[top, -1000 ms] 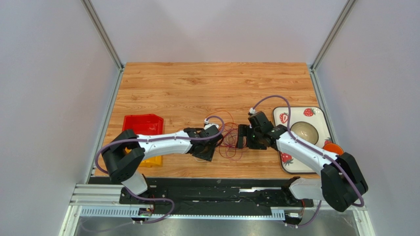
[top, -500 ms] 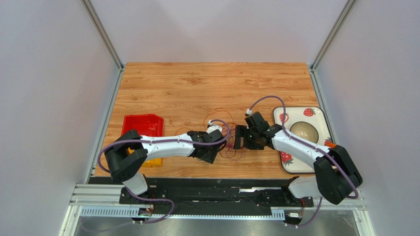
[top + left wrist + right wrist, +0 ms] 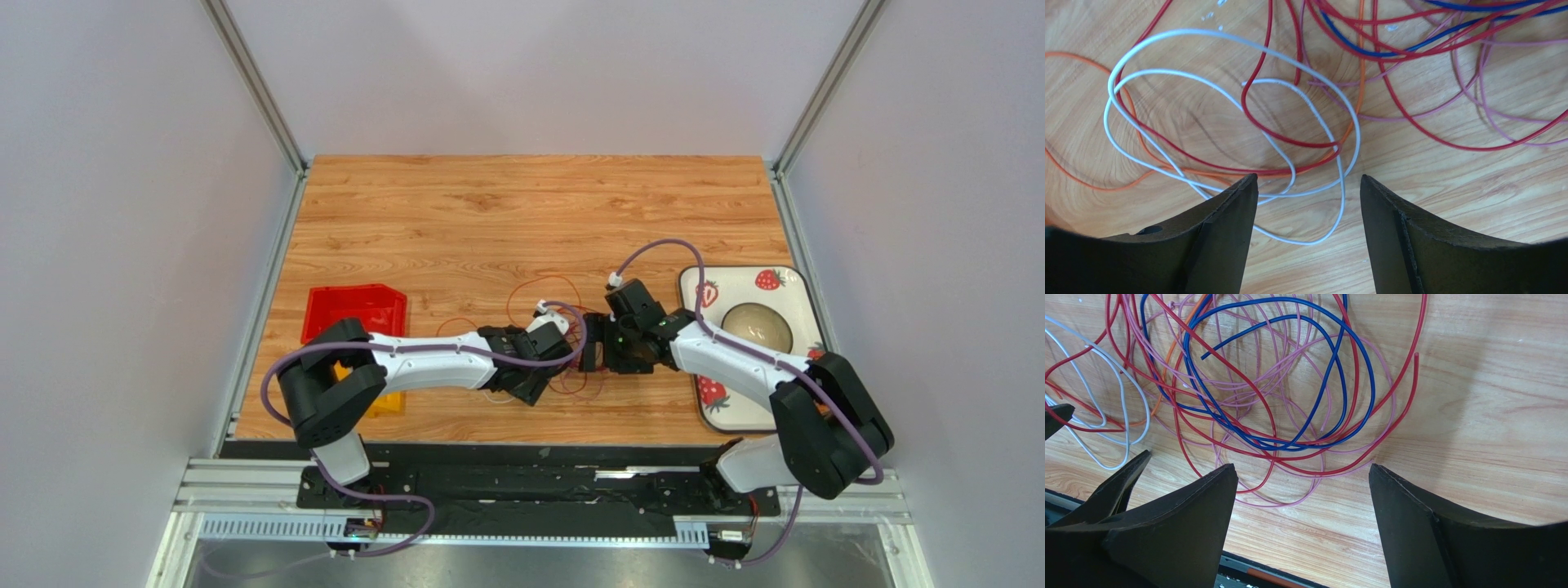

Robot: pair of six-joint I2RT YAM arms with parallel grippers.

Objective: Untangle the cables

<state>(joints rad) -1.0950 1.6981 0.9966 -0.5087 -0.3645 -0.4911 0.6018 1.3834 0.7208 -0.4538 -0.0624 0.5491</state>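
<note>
Two grippers: left gripper [image 3: 1309, 184] and right gripper [image 3: 1303, 471] both spread wide, gripping nothing.
Cables [image 3: 574, 377]: tangled loops flat on the wooden table [image 3: 491, 221], between both grippers.
White cable [image 3: 1192, 30]: loop reaching under the left gap.

This is looking like a robotics lab: grey panels [image 3: 123, 245] and aluminium posts [image 3: 255, 86] are enclosing a wooden table [image 3: 491, 208], and a dark base rail [image 3: 540, 484] is carrying two robot arms [image 3: 423, 355]
</note>
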